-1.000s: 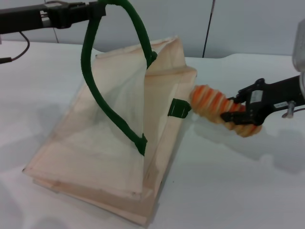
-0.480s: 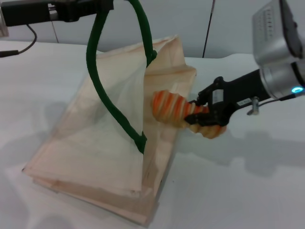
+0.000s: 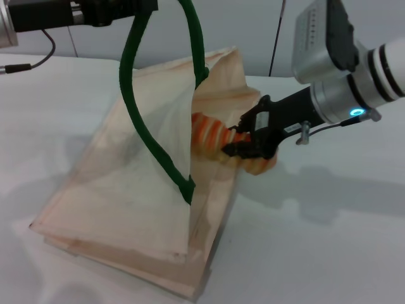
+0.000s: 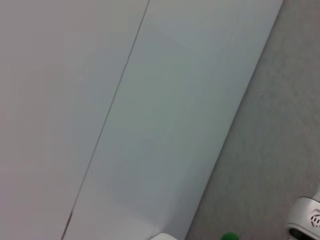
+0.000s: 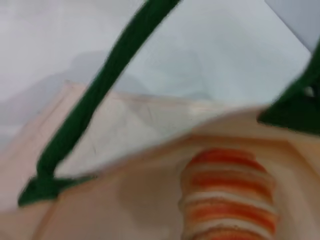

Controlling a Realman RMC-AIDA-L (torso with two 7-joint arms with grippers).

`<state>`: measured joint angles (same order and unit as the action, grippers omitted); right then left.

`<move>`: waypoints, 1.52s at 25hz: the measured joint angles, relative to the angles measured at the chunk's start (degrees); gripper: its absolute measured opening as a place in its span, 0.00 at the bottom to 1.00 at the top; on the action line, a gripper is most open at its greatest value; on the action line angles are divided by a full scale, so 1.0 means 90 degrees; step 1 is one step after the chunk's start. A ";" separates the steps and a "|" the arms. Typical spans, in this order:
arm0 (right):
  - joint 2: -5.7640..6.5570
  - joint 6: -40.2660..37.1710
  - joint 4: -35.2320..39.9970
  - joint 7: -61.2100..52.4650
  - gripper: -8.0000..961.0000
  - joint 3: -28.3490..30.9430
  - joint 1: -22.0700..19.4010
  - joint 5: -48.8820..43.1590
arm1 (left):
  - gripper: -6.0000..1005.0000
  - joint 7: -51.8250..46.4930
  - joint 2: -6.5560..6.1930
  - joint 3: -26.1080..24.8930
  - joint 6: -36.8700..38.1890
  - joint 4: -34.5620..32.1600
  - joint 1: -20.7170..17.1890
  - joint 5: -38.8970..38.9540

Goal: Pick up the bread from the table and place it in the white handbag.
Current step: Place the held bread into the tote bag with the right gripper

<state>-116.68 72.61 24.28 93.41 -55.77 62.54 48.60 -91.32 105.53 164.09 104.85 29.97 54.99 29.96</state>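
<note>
The white handbag lies on the table, its mouth facing right. My left gripper, at the top left, is shut on the green rope handle and holds it up, so the bag's upper side is lifted open. My right gripper is shut on the bread and holds it at the bag's mouth, its front half inside the opening. The right wrist view shows the striped bread pointing into the bag, with the green handle across it.
A green tab sits at the bag's edge close to the bread. A black cable hangs from my left arm at the far left. A wall rises behind the table.
My right gripper has moved left with the bread, from beside the bag's edge into its open mouth. My left gripper has kept the handle raised.
</note>
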 joint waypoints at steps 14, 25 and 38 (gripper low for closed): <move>-0.0049 -0.1115 -0.0845 0.0046 0.32 -0.0702 0.0222 0.1650 | 0.13 0.0015 0.0051 -0.0001 -0.0009 -0.0009 0.0090 0.0007; 0.0000 -0.0596 -0.1030 -0.0184 0.30 -0.1097 0.0251 0.1893 | 0.13 0.0004 0.0035 -0.0001 -0.0010 -0.0010 0.0031 0.0034; -0.0028 -0.1141 -0.1052 -0.0396 0.29 -0.1118 0.0238 0.2183 | 0.13 0.0011 0.0043 0.0000 -0.0010 -0.0010 0.0070 0.0014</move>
<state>-116.94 62.34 14.81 89.85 -65.84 64.69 68.25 -91.22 105.91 164.09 104.76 29.88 55.62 30.09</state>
